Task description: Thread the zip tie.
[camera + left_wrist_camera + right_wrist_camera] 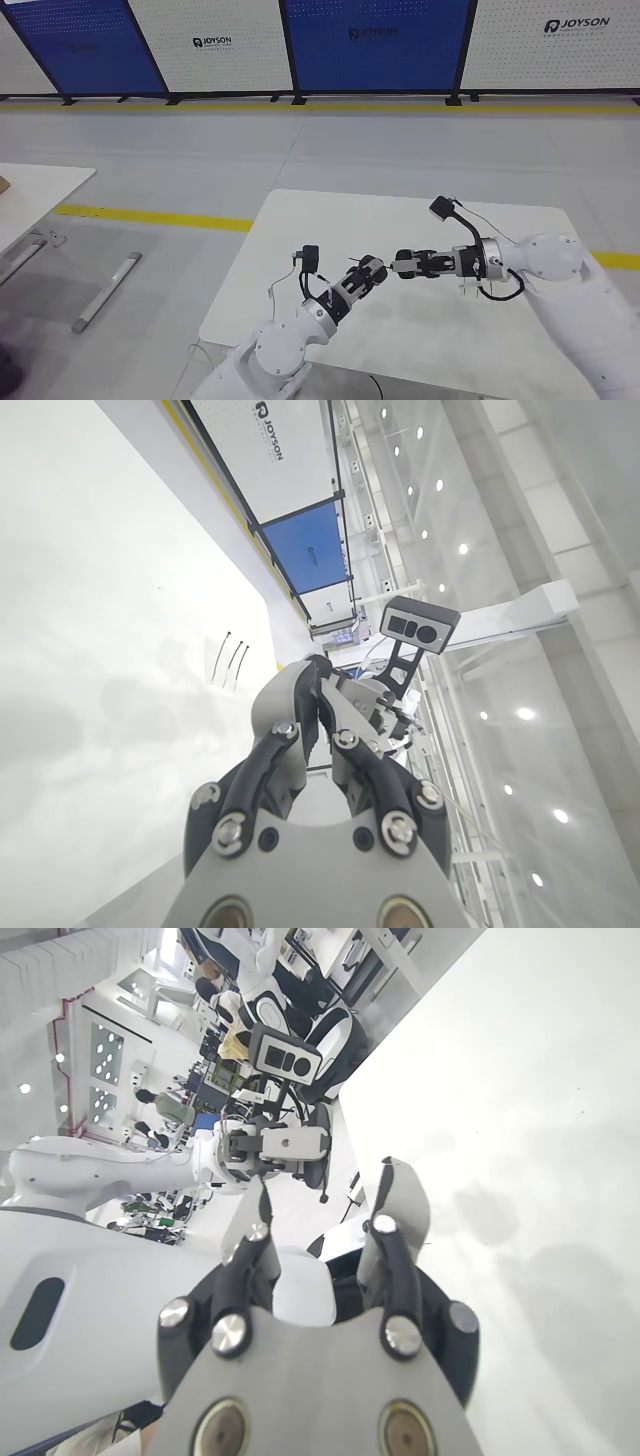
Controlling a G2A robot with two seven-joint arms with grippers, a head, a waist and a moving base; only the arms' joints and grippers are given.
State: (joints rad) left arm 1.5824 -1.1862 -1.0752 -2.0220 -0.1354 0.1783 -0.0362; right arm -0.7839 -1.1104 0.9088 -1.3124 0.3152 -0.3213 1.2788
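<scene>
My left gripper (314, 665) is shut over the middle of the white table (330, 220). In the right wrist view, a thin black zip tie (324, 1184) hangs from its tips with the head at the free end. My right gripper (325, 1173) faces it tip to tip and stands open, with nothing between its fingers. From above, the left gripper (374, 267) and the right gripper (403, 264) are a short gap apart. Three spare black zip ties (231, 661) lie side by side on the table beyond the left gripper.
Bare white tabletop (525, 1078) surrounds both grippers. A second white table (35, 190) stands off to the left across a grey floor with a yellow line (150, 216). A metal bar (105, 292) lies on the floor between the tables.
</scene>
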